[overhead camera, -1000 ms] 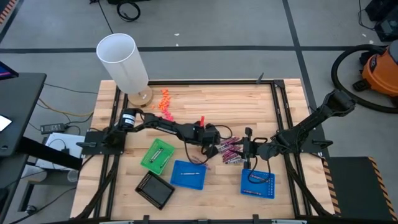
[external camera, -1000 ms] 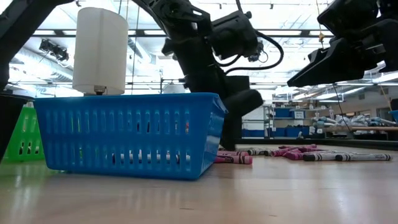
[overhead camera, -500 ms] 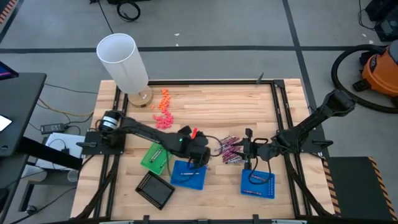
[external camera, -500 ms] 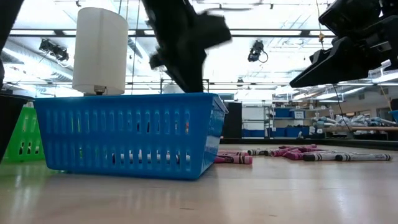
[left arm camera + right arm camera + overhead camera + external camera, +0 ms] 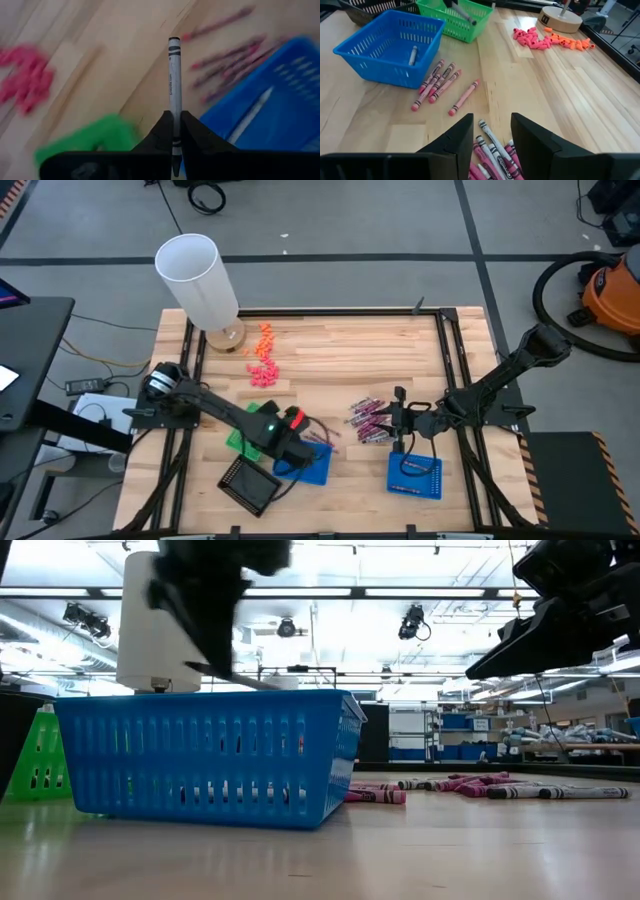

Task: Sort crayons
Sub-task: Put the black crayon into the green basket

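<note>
Left hand (image 5: 174, 131): clenched on a grey crayon (image 5: 173, 85), above the blue bin (image 5: 305, 463).
Right hand (image 5: 491, 131): fingers apart, empty, over the crayon pile (image 5: 368, 420), right of the bin.
Handling: light, stiff, brittle, apt to roll; best pinched mid-length across the paper wrapper.
Writing: wrapper print unreadable.

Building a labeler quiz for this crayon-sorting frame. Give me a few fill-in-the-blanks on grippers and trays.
1. The left gripper is shut on a silvery-grey ____.
2. The blue basket beside the green basket already holds ____ silvery-grey crayon.
3. The right gripper hovers with its fingers ____ above the crayon pile.
4. The loose pink crayons lie on the table, ____ the blue basket.

Missing words: crayon; one; open; outside
</note>
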`<action>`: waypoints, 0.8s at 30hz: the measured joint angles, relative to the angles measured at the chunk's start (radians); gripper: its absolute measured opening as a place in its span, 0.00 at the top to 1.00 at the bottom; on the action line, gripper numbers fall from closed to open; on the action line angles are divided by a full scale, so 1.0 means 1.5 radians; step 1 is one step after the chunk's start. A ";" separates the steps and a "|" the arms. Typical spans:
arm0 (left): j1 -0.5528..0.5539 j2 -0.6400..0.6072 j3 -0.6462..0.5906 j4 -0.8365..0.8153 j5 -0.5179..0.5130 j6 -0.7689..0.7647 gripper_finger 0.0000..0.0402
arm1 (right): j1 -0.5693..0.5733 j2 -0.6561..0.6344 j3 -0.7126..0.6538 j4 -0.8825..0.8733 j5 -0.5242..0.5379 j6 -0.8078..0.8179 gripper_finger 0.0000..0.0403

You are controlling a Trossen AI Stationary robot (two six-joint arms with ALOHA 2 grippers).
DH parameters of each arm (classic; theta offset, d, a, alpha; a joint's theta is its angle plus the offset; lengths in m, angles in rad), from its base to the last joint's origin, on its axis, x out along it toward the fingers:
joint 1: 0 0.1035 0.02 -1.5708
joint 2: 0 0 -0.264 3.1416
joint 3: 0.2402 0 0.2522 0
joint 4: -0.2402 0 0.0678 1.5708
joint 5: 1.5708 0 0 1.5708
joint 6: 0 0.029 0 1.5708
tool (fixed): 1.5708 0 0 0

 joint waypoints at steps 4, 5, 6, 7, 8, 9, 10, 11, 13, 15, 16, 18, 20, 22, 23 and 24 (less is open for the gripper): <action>-0.034 -0.010 0.000 -0.075 0.010 -0.091 0.96 | 0.000 0.000 0.000 0.001 0.000 0.000 0.65; -0.042 -0.012 0.000 -0.086 0.015 -0.110 0.96 | 0.000 0.000 0.000 0.001 0.000 0.000 0.65; -0.051 -0.014 0.001 -0.102 0.018 -0.129 0.96 | 0.000 0.000 0.000 0.002 0.000 -0.002 0.65; -0.059 -0.014 0.001 -0.129 0.022 -0.146 0.96 | 0.000 0.000 0.000 0.006 0.000 -0.003 0.65; -0.064 -0.015 0.001 -0.151 0.028 -0.161 0.96 | 0.000 0.000 0.000 0.006 0.000 -0.003 0.65; -0.068 -0.016 0.001 -0.162 0.030 -0.173 0.96 | 0.000 0.000 0.000 0.004 0.000 -0.003 0.65; -0.071 -0.016 0.001 -0.170 0.031 -0.183 0.96 | 0.001 0.000 0.000 0.004 0.000 -0.003 0.65; -0.073 -0.016 0.001 -0.185 0.032 -0.190 0.96 | 0.002 0.000 0.000 0.006 0.000 -0.003 0.65; -0.076 -0.017 -0.003 -0.205 0.033 -0.192 0.96 | 0.003 0.000 0.000 0.005 0.000 -0.002 0.65; -0.076 -0.017 -0.021 -0.202 0.033 -0.192 0.96 | 0.003 0.000 0.000 0.006 0.000 -0.001 0.65; -0.076 -0.017 -0.033 -0.206 0.035 -0.190 0.96 | 0.003 0.000 0.000 0.005 0.000 0.000 0.65; -0.076 -0.017 -0.059 -0.204 0.044 -0.181 0.96 | 0.003 0.000 0.000 0.006 0.000 0.000 0.65; -0.073 -0.016 -0.089 -0.202 0.054 -0.176 0.96 | 0.004 0.000 0.000 0.005 0.000 0.000 0.65; -0.073 -0.016 -0.110 -0.201 0.054 -0.176 0.96 | 0.004 0.000 0.000 0.005 0.000 -0.001 0.65; -0.073 -0.016 -0.120 -0.200 0.052 -0.176 0.96 | 0.004 0.000 0.000 0.005 0.000 -0.001 0.65; -0.073 -0.017 -0.128 -0.199 0.052 -0.176 0.96 | 0.004 0.000 0.000 0.005 0.002 -0.003 0.65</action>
